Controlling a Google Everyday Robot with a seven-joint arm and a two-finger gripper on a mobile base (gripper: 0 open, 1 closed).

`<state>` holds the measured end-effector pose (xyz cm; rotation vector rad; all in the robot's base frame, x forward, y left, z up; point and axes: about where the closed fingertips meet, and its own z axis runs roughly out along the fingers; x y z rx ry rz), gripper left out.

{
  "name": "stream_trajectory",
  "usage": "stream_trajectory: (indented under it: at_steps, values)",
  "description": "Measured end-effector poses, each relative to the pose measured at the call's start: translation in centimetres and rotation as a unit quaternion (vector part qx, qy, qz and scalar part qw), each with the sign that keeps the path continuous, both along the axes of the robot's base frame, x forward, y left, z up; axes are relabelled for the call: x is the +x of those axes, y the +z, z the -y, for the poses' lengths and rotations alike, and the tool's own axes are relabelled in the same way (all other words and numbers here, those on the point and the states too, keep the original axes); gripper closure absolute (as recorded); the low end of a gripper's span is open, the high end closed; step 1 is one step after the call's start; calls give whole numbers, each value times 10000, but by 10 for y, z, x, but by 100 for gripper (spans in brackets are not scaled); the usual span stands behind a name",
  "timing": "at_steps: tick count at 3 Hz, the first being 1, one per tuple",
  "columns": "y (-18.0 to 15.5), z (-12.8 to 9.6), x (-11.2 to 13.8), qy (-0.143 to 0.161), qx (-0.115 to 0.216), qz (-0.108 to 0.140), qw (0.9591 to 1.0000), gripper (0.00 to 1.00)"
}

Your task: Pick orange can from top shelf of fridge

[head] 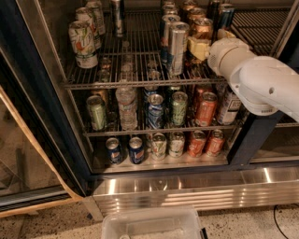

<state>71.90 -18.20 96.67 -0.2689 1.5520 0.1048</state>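
Beside slim copper can (202, 29), end effector (197, 47)

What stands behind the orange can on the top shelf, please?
More copper cans line up behind it; the row's end is cropped. The gripper at the orange can hides its base.

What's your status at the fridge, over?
Tool at top shelf, beside orange can. Can upright on shelf. Tall silver can close alongside tool.
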Motion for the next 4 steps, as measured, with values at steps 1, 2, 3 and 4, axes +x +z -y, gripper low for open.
stream_trajectory:
  at_steps: [1,2,3,4]
  values:
    - [-2,6,14,-86,16,10,10000,34]
    - [-2,4,18,-59,18,15,10000,34]
    - [-2,4,18,-58,18,15,10000,53]
    - [-2,4,18,-58,18,15,10000,76]
